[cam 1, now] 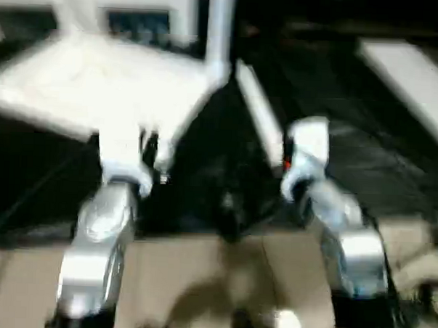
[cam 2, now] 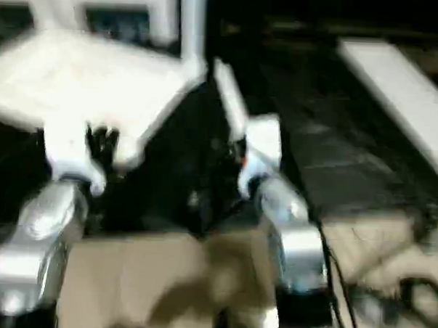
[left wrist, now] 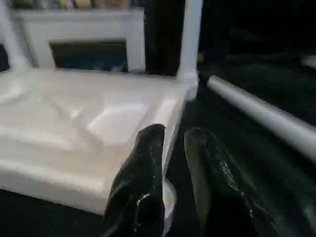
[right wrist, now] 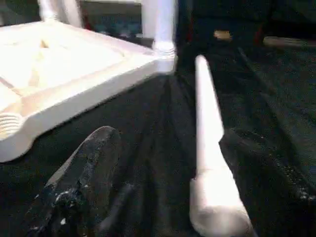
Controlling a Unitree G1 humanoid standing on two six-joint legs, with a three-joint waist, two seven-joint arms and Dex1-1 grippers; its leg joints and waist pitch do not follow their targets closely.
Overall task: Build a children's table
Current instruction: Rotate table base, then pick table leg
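The white tabletop lies underside up on the dark floor. Two white legs stand in its far corner sockets. My left gripper sits at the tabletop's near right corner, with the rim beyond its two black fingers, which stand narrowly apart and hold nothing. A loose leg lies on the floor to the right of the tabletop. My right gripper hangs open over that leg's near end. The leg lies between the fingers and does not touch them.
A white cabinet stands behind the tabletop. A long white board lies at the far right. Tan floor tiles cover the ground nearest me, and cables trail at its right.
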